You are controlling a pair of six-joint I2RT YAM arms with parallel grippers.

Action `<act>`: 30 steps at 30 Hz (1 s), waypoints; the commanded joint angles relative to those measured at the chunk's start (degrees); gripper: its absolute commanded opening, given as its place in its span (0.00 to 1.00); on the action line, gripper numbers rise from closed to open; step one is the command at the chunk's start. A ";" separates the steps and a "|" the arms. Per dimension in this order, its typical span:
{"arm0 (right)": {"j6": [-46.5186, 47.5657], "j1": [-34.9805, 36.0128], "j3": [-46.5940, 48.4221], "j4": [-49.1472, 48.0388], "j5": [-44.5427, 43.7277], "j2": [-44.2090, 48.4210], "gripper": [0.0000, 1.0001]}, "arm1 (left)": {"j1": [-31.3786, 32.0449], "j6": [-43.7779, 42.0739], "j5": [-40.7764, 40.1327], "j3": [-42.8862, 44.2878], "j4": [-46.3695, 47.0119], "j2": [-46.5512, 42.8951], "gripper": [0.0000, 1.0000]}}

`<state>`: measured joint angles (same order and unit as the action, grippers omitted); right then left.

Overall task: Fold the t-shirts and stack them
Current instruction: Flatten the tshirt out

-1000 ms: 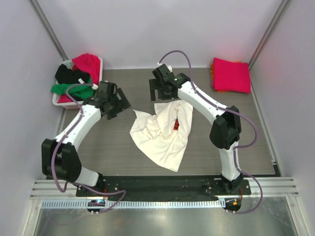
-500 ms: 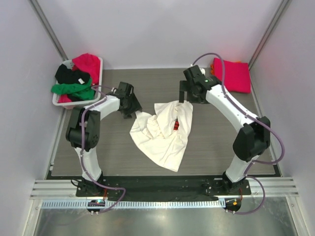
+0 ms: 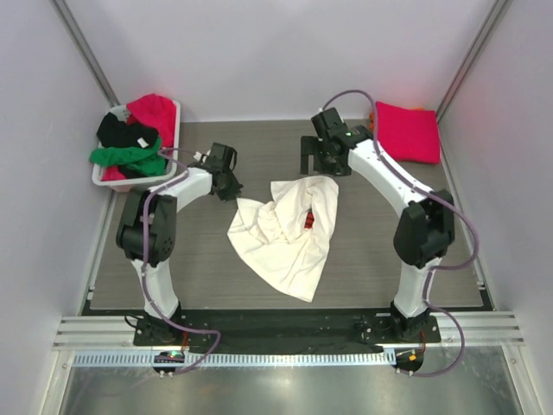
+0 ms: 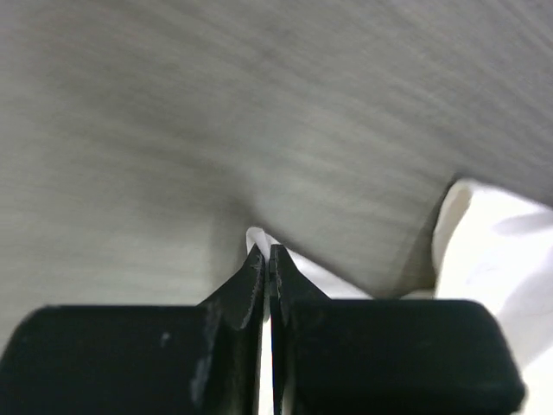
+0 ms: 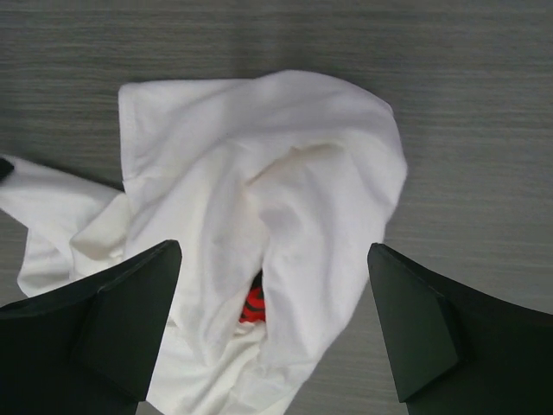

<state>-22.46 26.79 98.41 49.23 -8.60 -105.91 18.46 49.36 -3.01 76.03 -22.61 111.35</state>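
A cream-white t-shirt (image 3: 285,238) lies crumpled in the middle of the table, with a bit of its red print (image 3: 309,221) showing between folds. My left gripper (image 3: 233,190) sits low at the shirt's far left corner. In the left wrist view it (image 4: 268,255) is shut on a thin edge of the white cloth (image 4: 257,236). My right gripper (image 3: 321,166) hovers open above the shirt's far edge. In the right wrist view its fingers (image 5: 130,320) straddle the bunched cloth (image 5: 259,173) and red print (image 5: 255,304) without touching.
A folded magenta-pink t-shirt (image 3: 408,131) lies at the back right on an orange one (image 3: 373,124). At the back left a white basket (image 3: 108,181) holds red (image 3: 151,108), black (image 3: 121,130) and green (image 3: 130,156) shirts. Grey walls close in on both sides.
My left gripper came in from the left, reached the shirt's corner and shut on it. My right gripper swung right, then came partly back over the shirt's far edge, staying open.
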 commanded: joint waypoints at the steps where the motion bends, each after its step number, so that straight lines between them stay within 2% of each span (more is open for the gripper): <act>1: 0.13 2.56 10.02 -1.60 4.56 -7.25 0.95 | 0.17 -0.76 -6.04 -4.56 -3.31 -12.00 0.00; 4: 0.92 5.81 21.88 1.82 4.65 -14.30 0.94 | 0.17 -1.11 -6.14 -10.27 -3.76 -15.80 0.00; 5: 0.92 6.78 28.18 3.83 4.73 -19.55 0.93 | 0.17 -1.11 -5.79 -12.72 -3.76 -17.38 0.00; 9: 0.84 8.89 38.84 5.96 6.04 -29.52 0.88 | 0.17 -1.46 -4.38 -17.31 -2.79 -19.59 0.00; 15: 2.59 12.58 43.18 4.30 10.27 -37.78 0.81 | 0.17 -2.34 -4.47 -20.57 -1.74 -19.59 0.00; 18: 3.91 15.22 43.18 4.21 8.86 -39.55 0.80 | 0.17 -2.34 -4.20 -22.06 -0.51 -19.50 0.00; 22: 4.35 16.10 43.18 4.20 2.64 -42.53 0.76 | 0.17 -2.34 -3.85 -23.29 0.20 -19.33 0.00; 25: 5.49 16.19 43.62 4.12 -0.09 -44.11 0.66 | 0.09 -2.52 -4.11 -24.08 0.46 -19.85 0.00; 29: 6.46 16.28 44.06 3.59 -3.96 -45.87 0.38 | 0.17 -2.96 -4.73 -24.61 0.37 -20.65 0.00; 30: 6.81 16.37 44.15 3.50 -4.40 -46.05 0.26 | 0.17 -2.96 -4.99 -24.53 0.03 -20.91 0.00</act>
<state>-17.15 43.59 140.70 52.86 -8.62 -149.80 18.48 47.48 -6.63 51.72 -23.42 92.12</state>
